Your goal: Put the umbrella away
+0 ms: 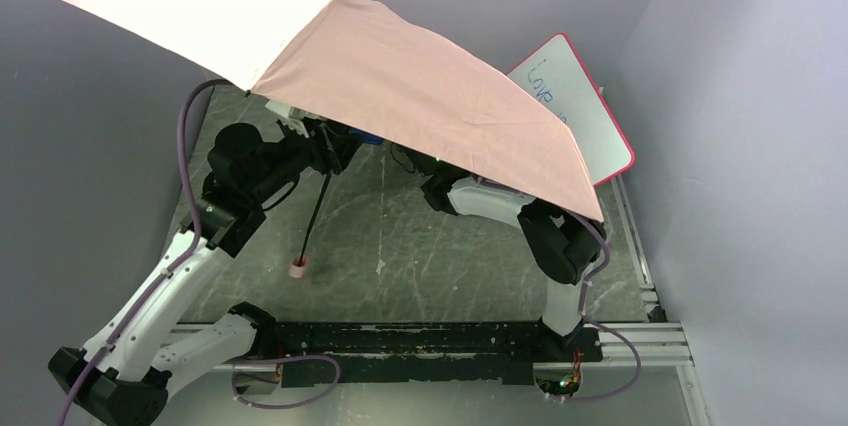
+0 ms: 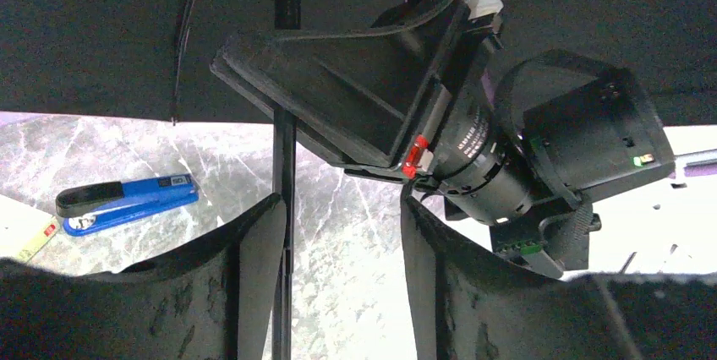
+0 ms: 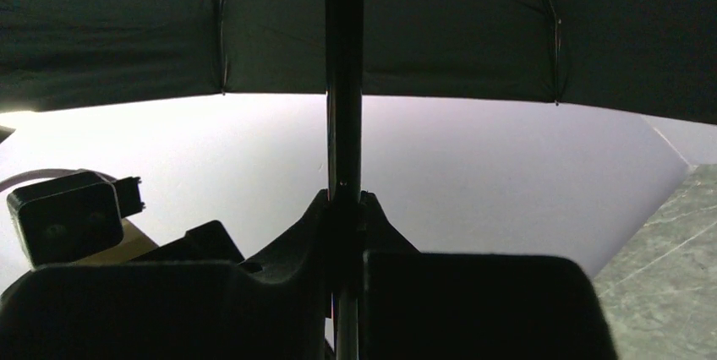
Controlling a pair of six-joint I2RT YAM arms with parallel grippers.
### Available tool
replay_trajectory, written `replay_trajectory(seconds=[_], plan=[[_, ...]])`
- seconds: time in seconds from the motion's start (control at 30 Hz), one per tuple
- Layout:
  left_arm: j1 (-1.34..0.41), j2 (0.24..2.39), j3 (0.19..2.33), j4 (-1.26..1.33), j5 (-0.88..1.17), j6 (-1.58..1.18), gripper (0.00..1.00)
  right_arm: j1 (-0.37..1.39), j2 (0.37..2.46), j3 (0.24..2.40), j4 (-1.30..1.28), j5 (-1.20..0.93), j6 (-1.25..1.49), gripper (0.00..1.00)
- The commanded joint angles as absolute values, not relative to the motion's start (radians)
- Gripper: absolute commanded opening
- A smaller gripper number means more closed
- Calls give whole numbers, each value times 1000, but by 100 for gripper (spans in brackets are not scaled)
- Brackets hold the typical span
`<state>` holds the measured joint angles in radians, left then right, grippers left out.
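Both under the open umbrella [image 1: 400,76], my right gripper [image 3: 344,208] clamps its near-upright shaft [image 3: 344,81] and my left gripper [image 2: 338,216] is spread around it just below, handle [image 1: 298,268] by the tabletop [image 1: 420,256].

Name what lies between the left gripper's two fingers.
The umbrella's black shaft, close beside one finger; the rest of the left gripper's gap shows bare table. The left wrist view shows this.

Your left arm [image 1: 185,271]: rises from its base, elbow bent, wrist forward.
Your left gripper [image 2: 342,208]: fingers [image 2: 258,275] spread, umbrella shaft [image 2: 284,157] between them, just beside one.
Your right arm [image 1: 548,236]: folded, forearm pointing left.
Your right gripper [image 3: 345,208]: fingers pinched on the umbrella shaft.
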<state>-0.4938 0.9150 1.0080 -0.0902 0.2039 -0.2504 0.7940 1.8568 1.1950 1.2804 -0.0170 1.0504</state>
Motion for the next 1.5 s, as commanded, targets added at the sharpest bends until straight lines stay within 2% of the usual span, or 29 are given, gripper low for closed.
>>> replay_trajectory(seconds=[0.0, 0.1, 0.53, 0.6, 0.73, 0.97, 1.1, 1.2, 1.27, 1.33, 1.47], plan=[[-495, 939, 1009, -23, 229, -237, 56, 791, 1799, 1191, 1335, -34, 1060, 0], [-495, 945, 987, -25, 233, -232, 55, 792, 1790, 1182, 1331, -36, 1066, 0], [-495, 953, 906, -8, 293, -251, 38, 792, 1781, 1189, 1325, -48, 1101, 0], [-495, 951, 901, -13, 294, -248, 40, 791, 1777, 1187, 1325, -44, 1100, 0], [-495, 940, 894, -45, 282, -242, 51, 792, 1763, 1177, 1320, -31, 1083, 0], [-495, 899, 860, -76, 217, -244, 53, 792, 1766, 1172, 1321, -29, 1087, 0], [-495, 912, 843, -26, 234, -275, 46, 792, 1775, 1177, 1328, -62, 1116, 0], [-495, 948, 833, 47, 244, -320, 35, 792, 1758, 1143, 1334, -79, 1120, 0], [-495, 982, 845, 72, 268, -330, 24, 792, 1742, 1115, 1324, -82, 1117, 0], [-495, 1015, 865, 70, 288, -338, 7, 792, 1728, 1097, 1312, -93, 1119, 0], [-495, 1034, 881, 54, 302, -344, 5, 792, 1695, 1096, 1237, -160, 1076, 0]])
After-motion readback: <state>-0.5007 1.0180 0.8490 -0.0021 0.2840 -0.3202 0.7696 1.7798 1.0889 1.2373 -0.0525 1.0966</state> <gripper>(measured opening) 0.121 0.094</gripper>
